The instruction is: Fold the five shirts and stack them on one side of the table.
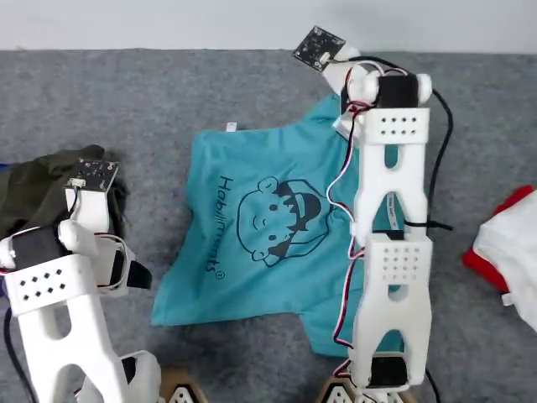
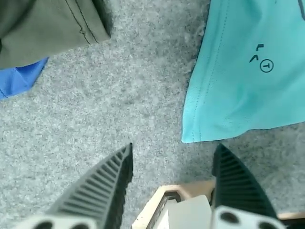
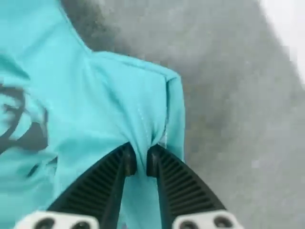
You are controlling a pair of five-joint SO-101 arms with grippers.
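The grey table (image 1: pixel 126 109) is carrying a teal shirt (image 1: pixel 268 243) lying spread at its middle, an olive shirt (image 1: pixel 33 189) bunching beside the left arm and a red-and-white shirt (image 1: pixel 508 252) at the opposite edge. The right gripper (image 3: pixel 141 162) is pinching the teal sleeve, while the left gripper (image 2: pixel 175 148) is hanging agape near the hem.

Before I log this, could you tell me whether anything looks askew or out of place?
The teal shirt lies crooked on the table, one sleeve puckered in the right gripper; nothing looks damaged.
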